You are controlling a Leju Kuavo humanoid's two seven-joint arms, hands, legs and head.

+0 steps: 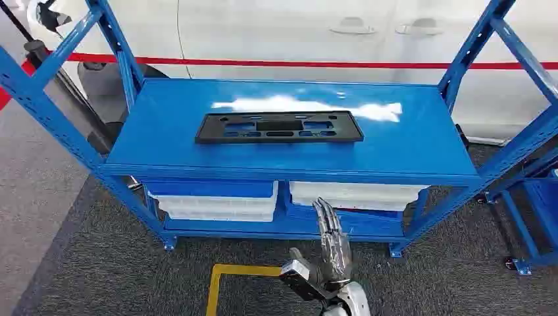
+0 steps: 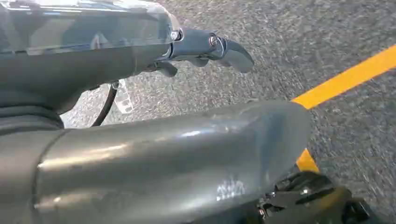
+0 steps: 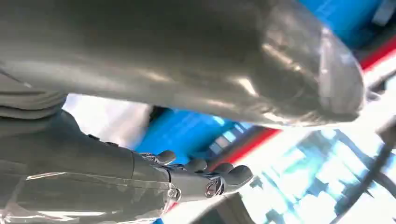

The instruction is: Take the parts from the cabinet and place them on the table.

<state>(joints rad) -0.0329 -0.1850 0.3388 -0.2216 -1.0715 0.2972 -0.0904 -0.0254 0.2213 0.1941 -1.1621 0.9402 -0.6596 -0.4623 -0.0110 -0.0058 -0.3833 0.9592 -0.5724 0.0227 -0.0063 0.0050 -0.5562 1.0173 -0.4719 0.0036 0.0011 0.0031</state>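
Head view is showing the black plastic part (image 1: 279,127) lying flat on the top shelf of the blue cabinet (image 1: 408,148), while the right hand (image 1: 329,253) is being raised below it, fingers extended and nothing held. The reach is judged to be only starting, and a lift up and forward to the part's near edge is being called for next. The left hand (image 2: 205,49) is being shown by its wrist view over grey carpet (image 2: 327,37) and a yellow floor line (image 2: 348,79), fingers apart and empty

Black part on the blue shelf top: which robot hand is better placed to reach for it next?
Probably the right robot hand. It is raised in front of the shelf unit, fingers up and empty, just below the black part. The left robot hand hangs low over the carpet.
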